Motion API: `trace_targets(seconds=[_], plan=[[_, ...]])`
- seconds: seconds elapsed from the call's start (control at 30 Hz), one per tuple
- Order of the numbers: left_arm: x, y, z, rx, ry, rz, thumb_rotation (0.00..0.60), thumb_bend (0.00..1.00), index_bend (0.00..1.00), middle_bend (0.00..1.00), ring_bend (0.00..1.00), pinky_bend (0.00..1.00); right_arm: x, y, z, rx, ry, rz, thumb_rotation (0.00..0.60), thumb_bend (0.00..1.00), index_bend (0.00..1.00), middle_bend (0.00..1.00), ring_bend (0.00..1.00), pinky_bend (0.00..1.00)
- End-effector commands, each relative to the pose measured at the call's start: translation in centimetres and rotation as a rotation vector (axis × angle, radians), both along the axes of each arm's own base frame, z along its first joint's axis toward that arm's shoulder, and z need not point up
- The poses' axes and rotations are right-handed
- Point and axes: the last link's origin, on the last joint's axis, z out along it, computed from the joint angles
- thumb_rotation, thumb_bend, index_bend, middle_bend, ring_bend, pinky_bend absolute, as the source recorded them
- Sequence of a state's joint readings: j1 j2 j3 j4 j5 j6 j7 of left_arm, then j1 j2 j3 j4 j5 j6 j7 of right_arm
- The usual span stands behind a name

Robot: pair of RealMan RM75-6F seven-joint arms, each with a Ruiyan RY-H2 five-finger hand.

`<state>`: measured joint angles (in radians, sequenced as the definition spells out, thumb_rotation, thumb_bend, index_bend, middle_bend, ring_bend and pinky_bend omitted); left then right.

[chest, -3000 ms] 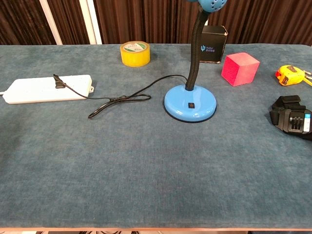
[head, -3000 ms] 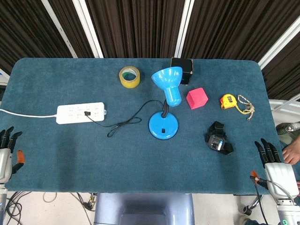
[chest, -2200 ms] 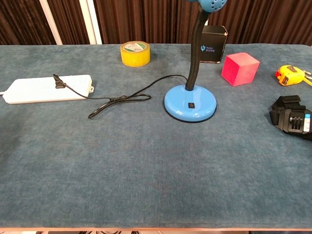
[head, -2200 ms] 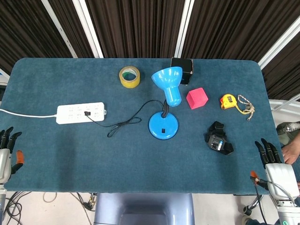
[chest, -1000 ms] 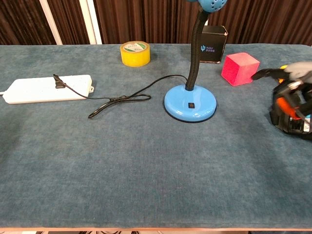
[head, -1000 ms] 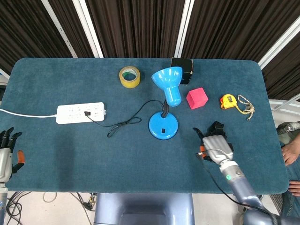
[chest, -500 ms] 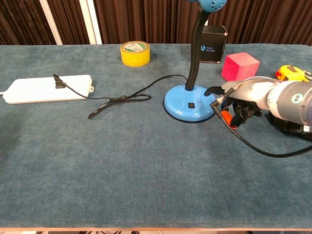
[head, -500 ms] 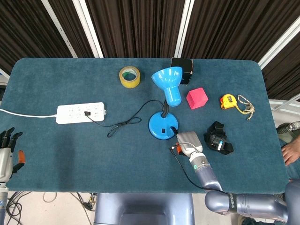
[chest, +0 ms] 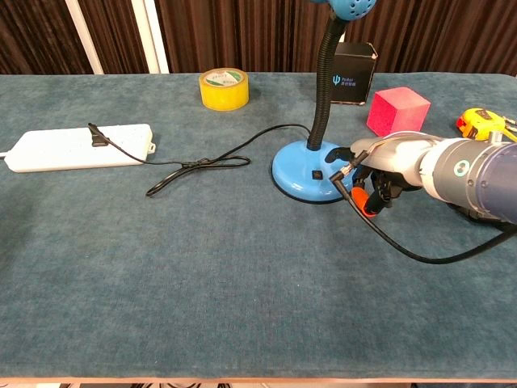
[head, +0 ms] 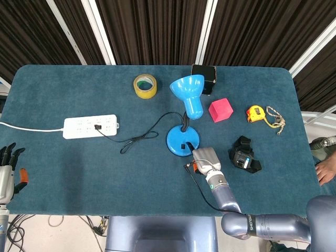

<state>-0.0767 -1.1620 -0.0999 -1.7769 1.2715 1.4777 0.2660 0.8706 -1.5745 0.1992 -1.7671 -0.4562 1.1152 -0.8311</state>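
Right robot hand (head: 203, 157) low over the blue carpeted tabletop (head: 79, 163), a fingertip reaching onto the round base of the blue gooseneck desk lamp (head: 182, 140) beside its black switch; other fingers curled under, nothing held. Left robot hand (head: 7, 173) above the near-left tabletop, fingers straight and apart, empty. Lamp cord runs to the white power strip (head: 90, 126). Yellow tape roll (head: 145, 86), black box (head: 205, 72), pink cube (head: 220, 109), yellow tape measure (head: 256, 113), black action camera (head: 244, 157) spread behind and right.
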Motion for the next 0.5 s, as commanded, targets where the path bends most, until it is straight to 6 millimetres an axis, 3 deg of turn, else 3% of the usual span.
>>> trace_targets(seconds=[0.03,0.5], plan=[[-0.01,0.00,0.00,0.001,0.000,0.001,0.600,0.63,0.17,0.03,0.00,0.00,0.03,0.07,-0.07,0.002,0.000,-0.001,0.600,0.72,0.00,0.53,0.64,0.93],[-0.08,0.02,0.04,0.007,0.001,0.010,0.600,0.63,0.17,0.03,0.00,0.00,0.31,0.56,-0.37,0.020,-0.008,0.006,0.600,0.72,0.00,0.53,0.64,0.98]])
